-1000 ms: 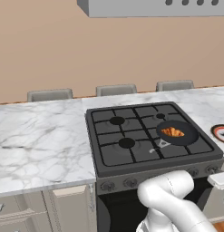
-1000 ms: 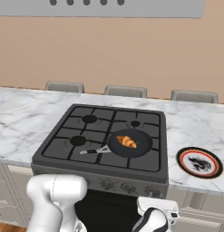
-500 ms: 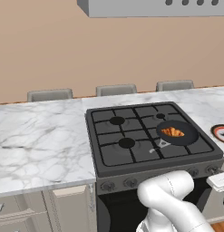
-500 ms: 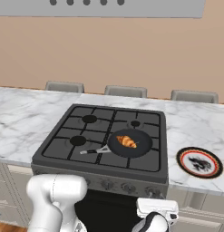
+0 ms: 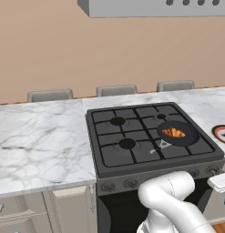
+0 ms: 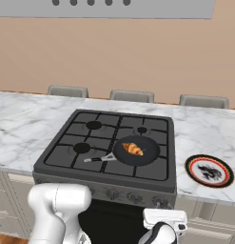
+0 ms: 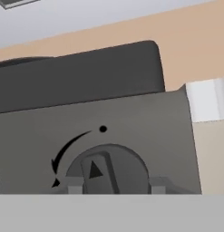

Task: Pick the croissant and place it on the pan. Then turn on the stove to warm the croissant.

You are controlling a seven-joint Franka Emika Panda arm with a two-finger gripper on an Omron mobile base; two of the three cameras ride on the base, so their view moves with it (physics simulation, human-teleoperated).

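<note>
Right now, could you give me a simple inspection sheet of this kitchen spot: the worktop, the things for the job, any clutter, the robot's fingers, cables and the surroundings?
Surface: marble counter on both sides of a black stove.
Job's things: croissant lies in the pan, which sits on the front right burner; no flame seen.
Clutter: red-rimmed plate on the counter to the right of the stove.
Fingers: gripper is low at the stove's front, open around a knob, one finger tip on each side.
Cables: nothing seen.
Surroundings: tan wall, grey hood above, three chair backs behind the counter, cabinet doors below.
</note>
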